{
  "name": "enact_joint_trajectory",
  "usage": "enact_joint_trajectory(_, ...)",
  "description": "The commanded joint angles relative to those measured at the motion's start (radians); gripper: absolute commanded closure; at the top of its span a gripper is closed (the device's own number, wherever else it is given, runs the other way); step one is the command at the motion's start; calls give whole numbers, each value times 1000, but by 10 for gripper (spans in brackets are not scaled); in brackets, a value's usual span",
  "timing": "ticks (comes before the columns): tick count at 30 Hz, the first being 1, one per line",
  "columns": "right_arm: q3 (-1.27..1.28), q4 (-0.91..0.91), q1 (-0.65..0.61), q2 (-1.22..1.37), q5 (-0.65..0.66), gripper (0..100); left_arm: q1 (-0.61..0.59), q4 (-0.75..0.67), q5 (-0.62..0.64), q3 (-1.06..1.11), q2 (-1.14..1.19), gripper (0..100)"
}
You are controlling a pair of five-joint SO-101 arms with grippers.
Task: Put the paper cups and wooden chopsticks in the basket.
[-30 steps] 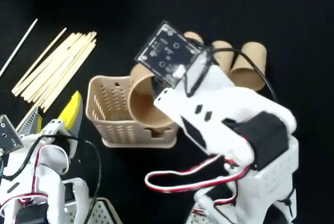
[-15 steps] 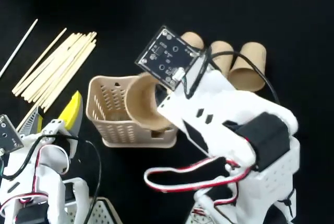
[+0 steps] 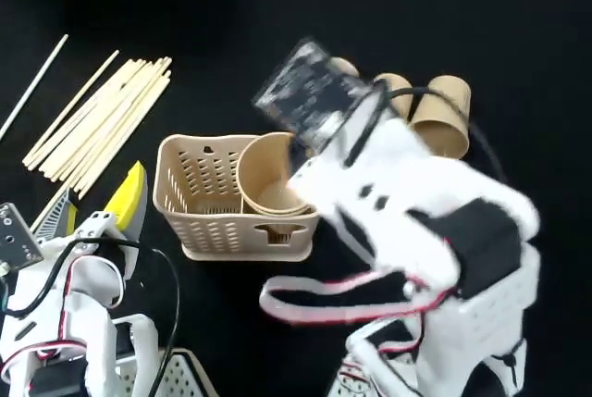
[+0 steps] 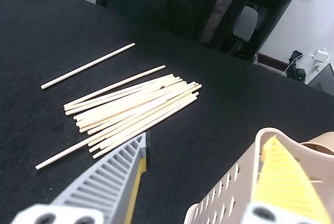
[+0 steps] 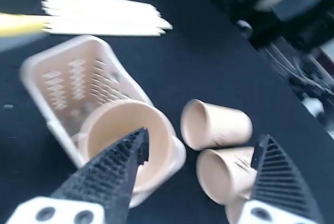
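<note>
Black tabletop (image 3: 527,45): two nested paper cups sit inside basket (image 3: 190,201); right gripper (image 5: 203,138), spread empty (above basket), should lift straight clear.

- I see the table (image 3: 518,36) covered edge to edge in black cloth, flat and matte.
- Wooden chopsticks (image 3: 97,124): a loose bundle lying flat toward the left of the high view, roughly parallel and slightly fanned, several touching.
- Single chopstick (image 3: 33,85): lies apart from the bundle on its outer side, at a similar slant.
- Basket (image 3: 199,198): beige, perforated walls, standing upright on the cloth near the middle, between the bundle and the cups.
- Paper cups (image 3: 442,117): three lying on their sides in a row, packed close together, near the basket.
</note>
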Motion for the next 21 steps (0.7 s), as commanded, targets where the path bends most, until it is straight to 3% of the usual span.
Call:
enact_joint_trajectory(1, 44, -11, 239, -4, 160, 674, 5, -18, 2, 1, 8, 661)
enact_joint_trajectory(6, 291, -66, 540, -1, 568, 674, 5, -18, 2, 1, 8, 661)
enact_joint_trajectory(11, 654, -443, 744, -1, 836, 674, 5, -18, 2, 1, 8, 661)
enact_joint_trajectory(14, 878, -736, 792, -1, 882, 674, 5, -18, 2, 1, 8, 661)
enact_joint_trajectory(21, 1225, -1277, 766, 22, 884, 674, 7, -18, 2, 1, 8, 661)
